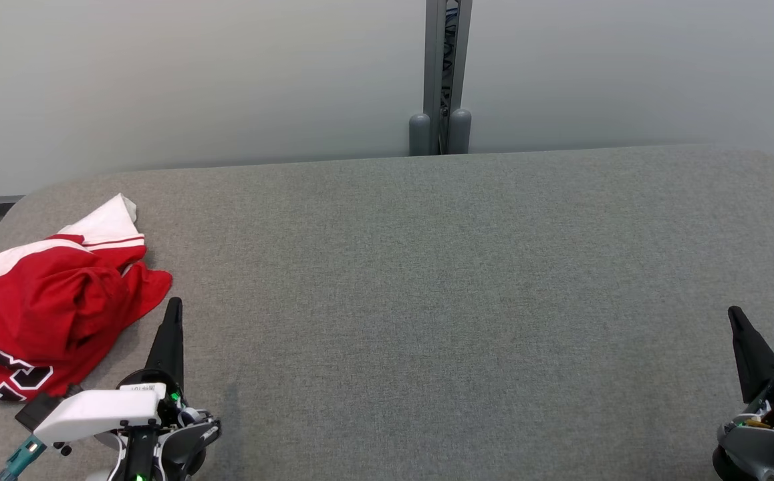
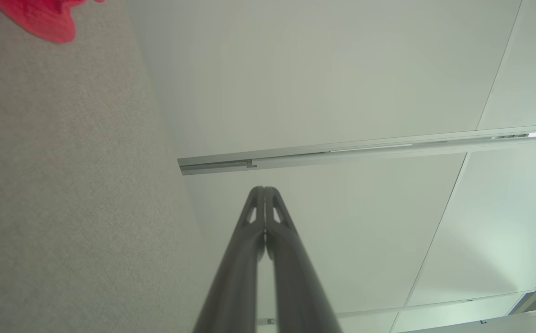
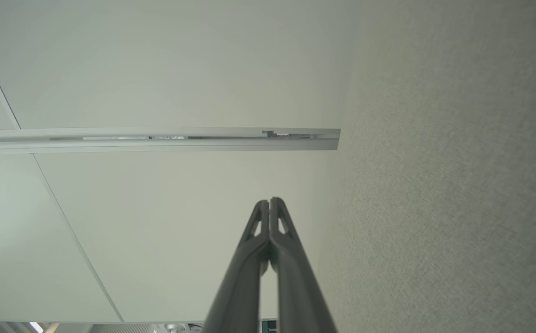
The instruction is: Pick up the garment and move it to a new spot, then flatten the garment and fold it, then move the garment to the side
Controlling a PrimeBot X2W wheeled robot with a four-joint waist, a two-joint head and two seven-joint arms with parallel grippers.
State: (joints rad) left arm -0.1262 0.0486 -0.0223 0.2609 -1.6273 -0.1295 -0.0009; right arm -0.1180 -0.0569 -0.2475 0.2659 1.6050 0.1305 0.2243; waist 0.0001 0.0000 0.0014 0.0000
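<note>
- Currently, I see the red-and-white garment (image 1: 46,300) crumpled at the left end of the tabletop (image 1: 427,300).
- Beside it, left claw (image 1: 174,306): closed, empty.
- Well apart, right claw (image 1: 734,314): closed, empty.

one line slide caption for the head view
Crumpled red and white garment at the left of a grey fabric surface, shut left gripper beside it, shut right gripper far right.

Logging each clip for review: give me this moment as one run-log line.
garment: crumpled, left on table, unheld | left end effector: shut, beside garment | right end effector: shut, far right | stage: pre-grasp
</note>
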